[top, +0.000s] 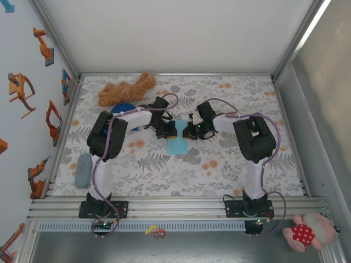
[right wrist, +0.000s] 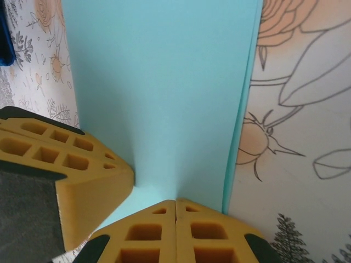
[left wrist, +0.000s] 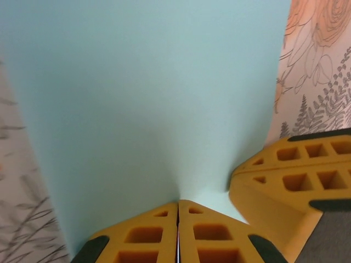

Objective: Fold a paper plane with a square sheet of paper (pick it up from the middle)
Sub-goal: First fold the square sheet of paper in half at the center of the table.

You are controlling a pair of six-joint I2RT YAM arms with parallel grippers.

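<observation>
I see the left claw [left wrist: 178, 205] and right claw [right wrist: 175, 201] side by side over the table [top: 230, 164], each clamped on the folded sheet of paper [top: 177, 144] near its middle.

Top view: bright, even, diffuse light from above. A white glare strip runs along the upper right frame rail [top: 321, 16]. Shadows on the counter [top: 219, 164] are soft and short, close under whatever casts them. Wide-angle lens: the rails splay outward toward the corners. Small items render coarse.

Left wrist view: the sheet of paper [left wrist: 148, 98] is washed pale at top, shading grey-blue toward the left pincer [left wrist: 178, 205]. Its yellow fingers [left wrist: 214, 235] are soft; the floral print [left wrist: 22, 219] at the left edge is blurred.

Right wrist view: colour more saturated, print lines at right crisp. A faint shadow lies on the paper at the right pincer [right wrist: 175, 201].
</observation>
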